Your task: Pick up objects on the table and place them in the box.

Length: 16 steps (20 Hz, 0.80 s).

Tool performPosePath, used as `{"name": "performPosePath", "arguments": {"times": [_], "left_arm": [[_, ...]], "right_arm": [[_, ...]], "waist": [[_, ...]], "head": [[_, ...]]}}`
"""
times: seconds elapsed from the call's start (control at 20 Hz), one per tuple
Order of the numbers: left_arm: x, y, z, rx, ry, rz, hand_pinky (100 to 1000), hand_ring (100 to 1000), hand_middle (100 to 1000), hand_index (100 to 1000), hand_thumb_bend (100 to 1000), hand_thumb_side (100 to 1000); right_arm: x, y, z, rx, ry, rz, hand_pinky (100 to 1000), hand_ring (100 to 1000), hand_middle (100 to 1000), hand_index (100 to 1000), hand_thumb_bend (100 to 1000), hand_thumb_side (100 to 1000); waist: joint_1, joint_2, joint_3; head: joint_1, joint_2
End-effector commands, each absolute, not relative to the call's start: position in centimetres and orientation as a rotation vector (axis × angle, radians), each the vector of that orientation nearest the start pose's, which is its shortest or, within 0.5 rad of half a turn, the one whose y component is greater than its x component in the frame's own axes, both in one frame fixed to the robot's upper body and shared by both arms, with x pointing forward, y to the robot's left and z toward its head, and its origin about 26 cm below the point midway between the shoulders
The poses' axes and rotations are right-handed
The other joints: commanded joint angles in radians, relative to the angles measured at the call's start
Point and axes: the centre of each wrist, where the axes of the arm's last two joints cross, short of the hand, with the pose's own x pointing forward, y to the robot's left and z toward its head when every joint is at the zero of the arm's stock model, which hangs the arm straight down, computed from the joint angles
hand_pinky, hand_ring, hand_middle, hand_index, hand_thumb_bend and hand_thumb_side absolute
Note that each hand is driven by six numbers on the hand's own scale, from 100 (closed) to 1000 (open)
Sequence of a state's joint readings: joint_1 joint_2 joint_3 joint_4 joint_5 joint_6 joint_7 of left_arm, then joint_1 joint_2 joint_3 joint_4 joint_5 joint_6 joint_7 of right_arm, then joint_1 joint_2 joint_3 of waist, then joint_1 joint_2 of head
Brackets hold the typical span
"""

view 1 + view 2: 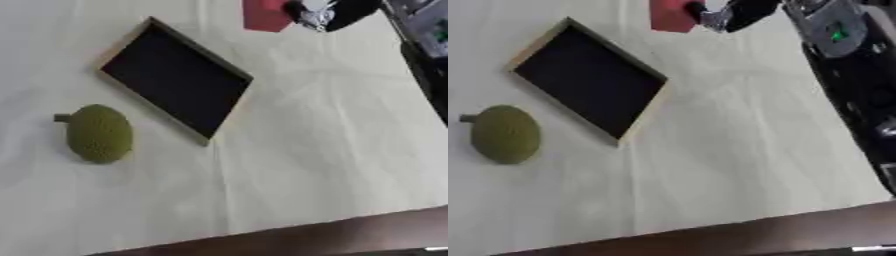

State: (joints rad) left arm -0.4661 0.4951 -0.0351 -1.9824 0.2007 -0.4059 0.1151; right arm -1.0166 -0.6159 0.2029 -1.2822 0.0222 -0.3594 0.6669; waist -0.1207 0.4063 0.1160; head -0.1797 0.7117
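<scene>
A shallow box (pixel 175 77) with a wooden rim and a dark inside lies askew on the pale tablecloth. Left of it rests a green bumpy fruit (pixel 99 133) with a short stem. At the top edge a red object (pixel 262 15) is partly cut off by the frame. My right hand (pixel 732 15) reaches in from the upper right and touches the red object's right side. Whether the fingers close round it does not show. My left hand appears in neither view.
My right arm (pixel 859 85), black with a silver part, runs down the right edge. The cloth-covered table (pixel 315 150) ends at a dark brown front edge (pixel 350 237) along the bottom.
</scene>
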Motion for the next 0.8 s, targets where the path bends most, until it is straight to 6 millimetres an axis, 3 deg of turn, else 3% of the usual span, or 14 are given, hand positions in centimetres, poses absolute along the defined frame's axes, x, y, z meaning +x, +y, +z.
{"name": "performPosePath", "arguments": {"times": [0.05,0.35,0.8], "left_arm": [[30.7,26.0,27.1,0.083,3.364,0.494,765,796,738,804,100,632],[30.7,25.6,27.9,0.121,3.327,0.482,765,795,738,804,100,618],[30.8,25.2,28.9,0.157,3.288,0.475,765,793,737,805,100,586]], "right_arm": [[43.9,-25.6,33.3,-0.171,-2.025,1.717,807,720,398,662,100,224],[45.9,-23.6,32.2,-0.165,-1.945,1.858,822,729,413,674,100,243],[47.5,-22.4,30.9,-0.113,-1.861,1.972,859,747,430,685,100,254]], "waist": [[0.003,-0.032,0.006],[-0.006,-0.037,0.028],[-0.020,-0.040,0.056]], "head": [[-0.017,0.023],[-0.034,0.039],[-0.039,0.058]]}}
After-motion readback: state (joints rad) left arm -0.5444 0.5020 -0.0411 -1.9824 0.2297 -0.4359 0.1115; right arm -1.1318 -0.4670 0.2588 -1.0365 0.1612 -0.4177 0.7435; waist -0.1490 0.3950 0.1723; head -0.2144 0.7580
